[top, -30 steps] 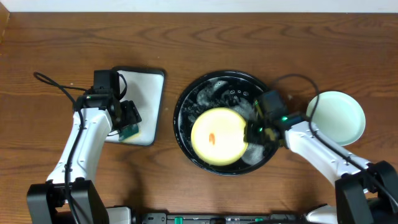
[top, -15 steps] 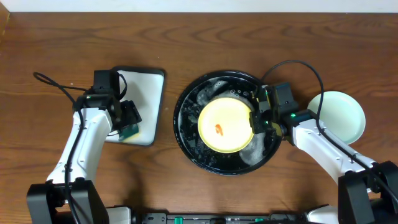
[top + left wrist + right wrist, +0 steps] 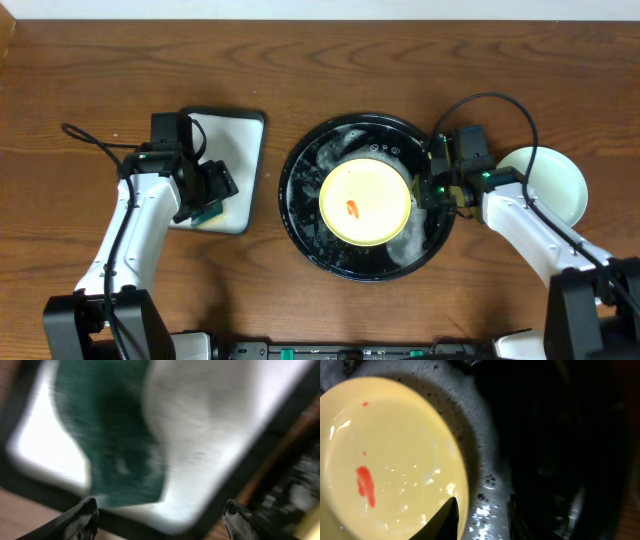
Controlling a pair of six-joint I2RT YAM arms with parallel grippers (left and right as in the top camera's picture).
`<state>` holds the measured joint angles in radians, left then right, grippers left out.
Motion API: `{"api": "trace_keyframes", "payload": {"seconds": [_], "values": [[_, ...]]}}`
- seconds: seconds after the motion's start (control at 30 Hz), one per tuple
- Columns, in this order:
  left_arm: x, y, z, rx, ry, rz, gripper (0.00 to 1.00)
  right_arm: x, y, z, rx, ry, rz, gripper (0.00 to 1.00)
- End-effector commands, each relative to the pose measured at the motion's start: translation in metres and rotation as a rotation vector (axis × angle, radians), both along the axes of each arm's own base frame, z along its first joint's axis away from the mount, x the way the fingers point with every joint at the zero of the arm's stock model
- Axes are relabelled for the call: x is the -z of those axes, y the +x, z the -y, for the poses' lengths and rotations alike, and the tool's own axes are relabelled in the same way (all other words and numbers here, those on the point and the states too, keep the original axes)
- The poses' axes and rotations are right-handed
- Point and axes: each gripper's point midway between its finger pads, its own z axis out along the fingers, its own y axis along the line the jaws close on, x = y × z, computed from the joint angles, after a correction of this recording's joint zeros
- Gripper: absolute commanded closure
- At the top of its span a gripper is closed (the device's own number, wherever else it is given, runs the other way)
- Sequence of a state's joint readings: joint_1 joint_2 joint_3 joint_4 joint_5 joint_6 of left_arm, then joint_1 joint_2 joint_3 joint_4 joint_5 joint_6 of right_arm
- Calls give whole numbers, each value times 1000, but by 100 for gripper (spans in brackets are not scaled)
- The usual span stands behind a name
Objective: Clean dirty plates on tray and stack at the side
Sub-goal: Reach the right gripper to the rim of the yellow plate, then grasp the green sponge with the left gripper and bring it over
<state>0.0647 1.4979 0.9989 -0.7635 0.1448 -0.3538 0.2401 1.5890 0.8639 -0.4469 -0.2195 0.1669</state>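
The left arm (image 3: 135,225) and right arm (image 3: 520,225) have smooth white shells on their long links and boxy black joint housings. A thin black cable (image 3: 95,140) loops from each wrist. The fingers (image 3: 445,520) are black and tapered.

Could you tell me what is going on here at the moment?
The right end effector sits open astride the rim of a yellow plate, which lies in the soapy black tray with a red smear on it. The left end effector hangs open over a green sponge on a white dish. One green plate lies on the table right of the tray.
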Motion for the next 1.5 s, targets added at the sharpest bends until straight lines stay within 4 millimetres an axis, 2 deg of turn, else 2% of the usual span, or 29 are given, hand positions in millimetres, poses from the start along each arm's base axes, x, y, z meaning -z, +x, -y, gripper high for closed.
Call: {"api": "trace_keyframes", "payload": {"seconds": [0.0, 0.13, 0.3, 0.43, 0.67, 0.9, 1.0, 1.1, 1.2, 1.37, 1.47], "values": [[-2, 1, 17, -7, -110, 3, 19, 10, -3, -16, -50, 51, -43, 70], [-2, 1, 17, -7, -110, -1, 19, 22, -1, -23, -74, 53, -50, 71], [-1, -2, 17, -1, -105, -11, 19, 35, 6, -24, -79, 49, -43, 76], [1, -2, 5, -16, -36, -14, 19, 45, 8, -21, -63, 28, -54, 99], [3, -4, -27, -57, 145, -23, 20, 49, 2, 3, 132, -55, -120, 99], [33, -8, -45, -84, 250, -2, 20, 48, -2, 8, 156, -76, -132, 99], [43, -2, -45, -90, 250, 31, 36, 48, -2, 8, 156, -75, -132, 99], [50, 4, -45, -92, 247, 50, 56, 48, -2, 8, 156, -75, -132, 99], [65, 4, -40, -82, 217, 32, 62, 48, -2, 7, 155, -72, -133, 99], [101, 5, -17, -47, 88, -16, 74, 48, -2, 7, 154, -71, -134, 99], [113, 1, -13, -41, 66, -48, 92, 48, -3, 4, 148, -53, -140, 99]]}}
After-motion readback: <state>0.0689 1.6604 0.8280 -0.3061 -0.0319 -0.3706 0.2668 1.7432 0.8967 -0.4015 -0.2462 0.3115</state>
